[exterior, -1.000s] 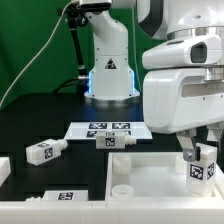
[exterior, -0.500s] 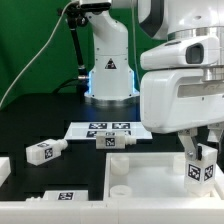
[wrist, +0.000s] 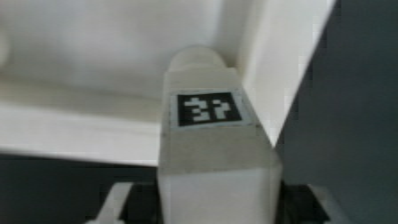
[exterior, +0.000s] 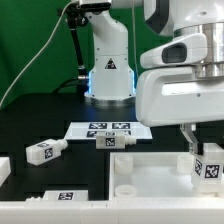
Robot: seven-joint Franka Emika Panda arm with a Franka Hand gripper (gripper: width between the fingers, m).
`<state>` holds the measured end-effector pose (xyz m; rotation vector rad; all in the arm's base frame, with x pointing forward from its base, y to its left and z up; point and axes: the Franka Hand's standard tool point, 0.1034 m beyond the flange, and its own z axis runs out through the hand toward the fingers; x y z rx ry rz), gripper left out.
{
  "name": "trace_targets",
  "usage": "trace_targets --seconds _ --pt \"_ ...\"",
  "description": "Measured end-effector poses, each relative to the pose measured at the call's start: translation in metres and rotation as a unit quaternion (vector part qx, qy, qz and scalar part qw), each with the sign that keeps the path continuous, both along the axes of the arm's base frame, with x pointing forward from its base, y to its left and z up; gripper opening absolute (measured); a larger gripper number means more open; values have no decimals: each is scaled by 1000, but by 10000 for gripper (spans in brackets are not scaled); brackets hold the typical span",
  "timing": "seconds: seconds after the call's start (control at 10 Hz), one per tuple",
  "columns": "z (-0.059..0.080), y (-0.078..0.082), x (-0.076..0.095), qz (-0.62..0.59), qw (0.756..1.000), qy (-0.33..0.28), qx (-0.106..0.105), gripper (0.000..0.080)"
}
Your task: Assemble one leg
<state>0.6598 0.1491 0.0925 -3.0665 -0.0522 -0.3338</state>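
My gripper is shut on a white leg with a marker tag on its side. It holds the leg upright over the right part of the large white tabletop at the exterior view's right. In the wrist view the leg fills the middle, its tag facing the camera, with the tabletop's inner corner behind its far end. Three more legs lie loose on the table: one at the exterior view's left, one by the marker board and one at the front left.
The marker board lies flat behind the tabletop. The robot base stands at the back. Another white part lies at the left edge, and a tagged loose leg lies at the front left.
The gripper with the leg has moved a little toward the exterior view's right over the tabletop. The loose legs have not moved.
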Motion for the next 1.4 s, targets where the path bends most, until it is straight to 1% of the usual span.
trace_targets --seconds 0.1,0.2,0.4,0.5,0.6,0.8,0.9,1.1,1.2,1.4 --pt "-1 -1 -1 -49 999 2 9 287" --pt "-2 -2 -2 -96 995 3 22 287" --pt "-3 -7 -1 -217 974 -4 60 287" --pt "-4 -9 -1 -278 958 0 76 287" --pt "-4 -9 -2 -345 934 8 95 287" --pt "-4 -10 -4 -461 879 28 118 287" --pt "-4 -9 -4 -499 857 38 125 287" --pt "-4 -8 -4 -550 822 54 135 287" --pt "-4 -8 -4 -563 813 56 138 287" --pt "-4 -7 -5 -565 811 56 138 287"
